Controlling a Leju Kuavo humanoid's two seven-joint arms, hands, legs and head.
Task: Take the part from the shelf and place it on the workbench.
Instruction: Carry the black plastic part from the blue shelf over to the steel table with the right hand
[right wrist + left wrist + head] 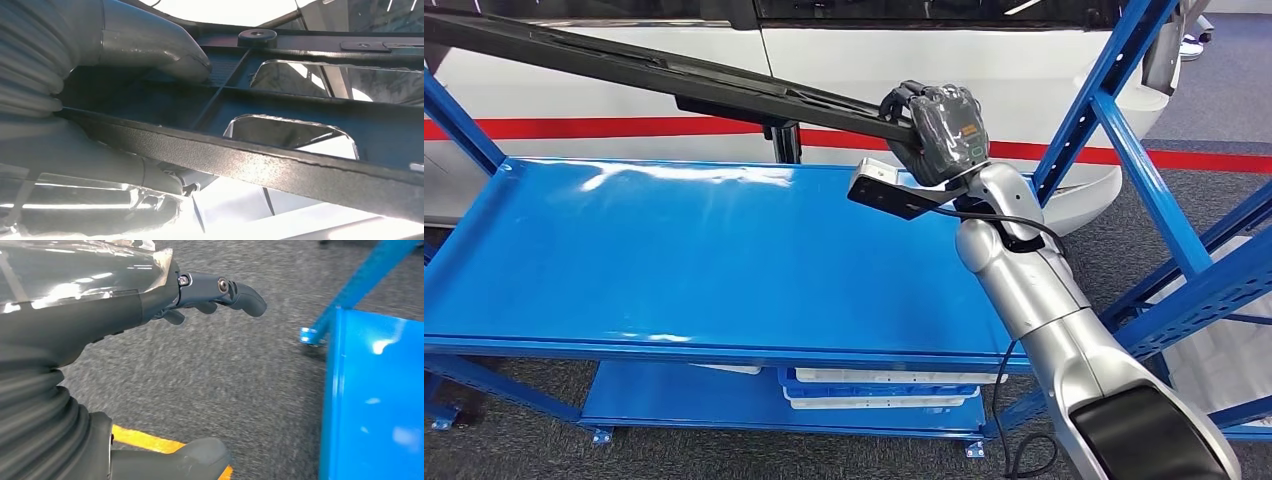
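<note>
The right hand (939, 130), wrapped in clear film at the end of the silver arm, grasps one end of the long black plastic part (624, 65), a narrow trim strip that runs from the hand up and away to the left edge of the head view. The part is held in the air above the rear of the glossy blue metal shelf (674, 260), tilted so that its far end sits higher than the gripped end. In the right wrist view the thick grey thumb (150, 45) presses on the part's ribbed inner face (280, 105) while the textured outer edge passes under the palm (the darker fingers are hidden behind the strip).

The shelf's top surface is a broad flat sheet, with blue perforated uprights (1114, 120) rising just right of the hand and another at the left rear corner. Behind the shelf stands a white car body with a red stripe (624, 127), close to the part's upper side. On the lower shelf lie stacked white and blue trays (884, 390).

The left hand (150, 305) hangs over grey carpet (210, 370), its fingers released and holding nothing, near a blue shelf panel's edge (335, 390) and a yellow floor line (145, 440).
</note>
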